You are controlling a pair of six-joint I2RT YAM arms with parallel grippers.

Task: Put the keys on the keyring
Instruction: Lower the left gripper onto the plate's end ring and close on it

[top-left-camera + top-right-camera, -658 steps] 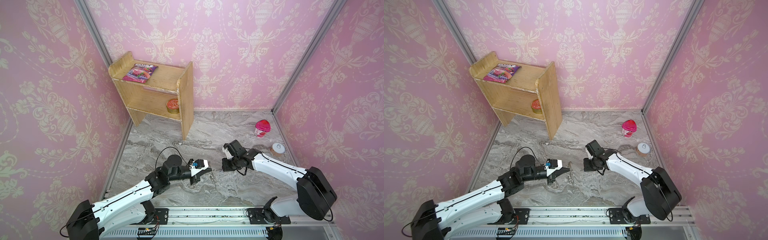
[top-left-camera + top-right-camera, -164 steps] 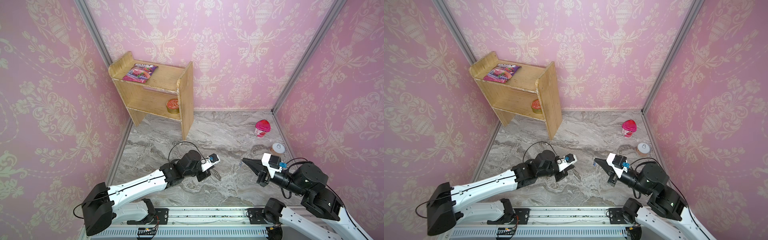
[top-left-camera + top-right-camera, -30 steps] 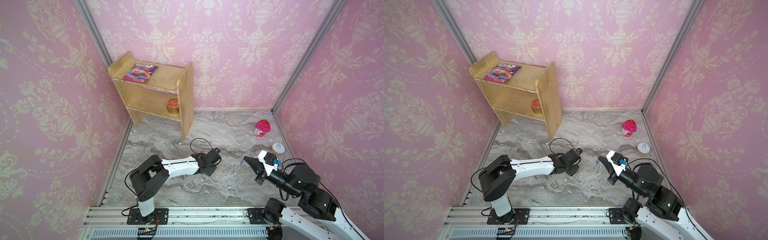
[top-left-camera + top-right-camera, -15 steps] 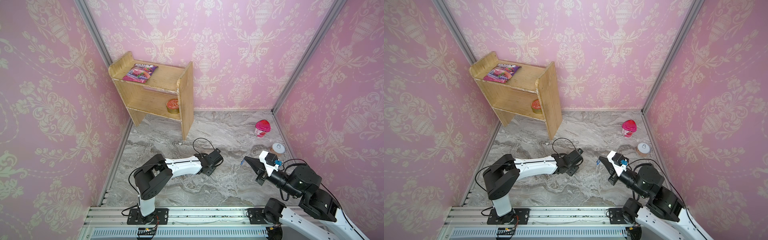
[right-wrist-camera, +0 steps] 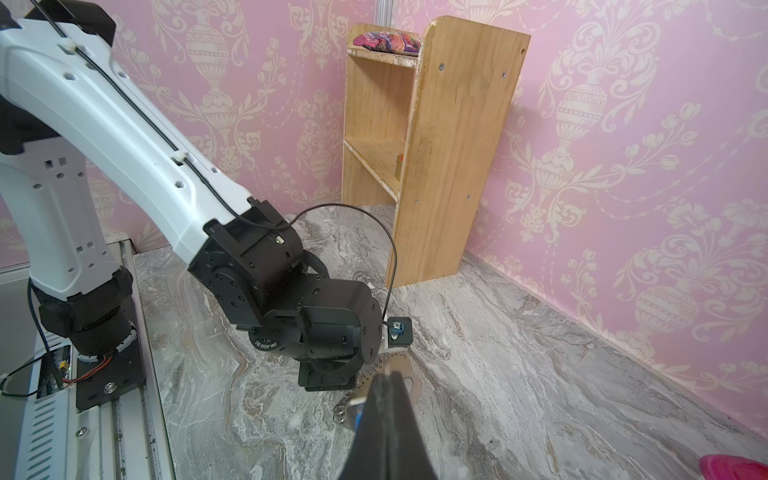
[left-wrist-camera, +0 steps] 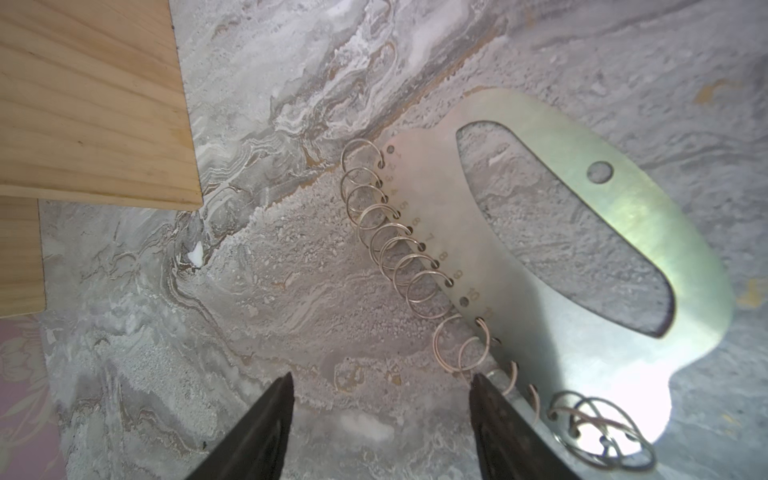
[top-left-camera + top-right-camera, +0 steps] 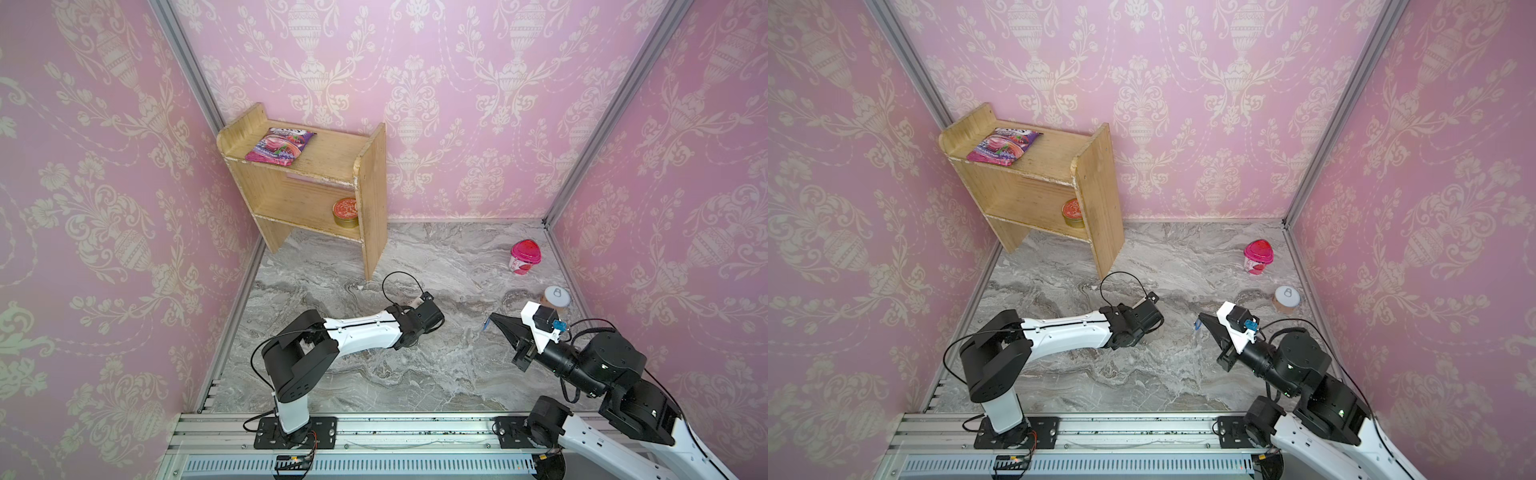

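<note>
Marble [image 7: 461,330] lies bare between keyring's [image 6: 640,216] ringed edge and held keys [image 7: 485,325].

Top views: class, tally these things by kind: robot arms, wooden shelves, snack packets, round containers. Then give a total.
Robot arms: 2 (left arm, right arm)
Wooden shelf: 1
Snack packet: 1
Round containers: 3 (tin, pink cup, can)
Total: 7

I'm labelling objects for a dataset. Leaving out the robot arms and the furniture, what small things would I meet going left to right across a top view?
snack bag → round red tin → keys, showing as a blue tag → pink-lidded cup → small can
</note>
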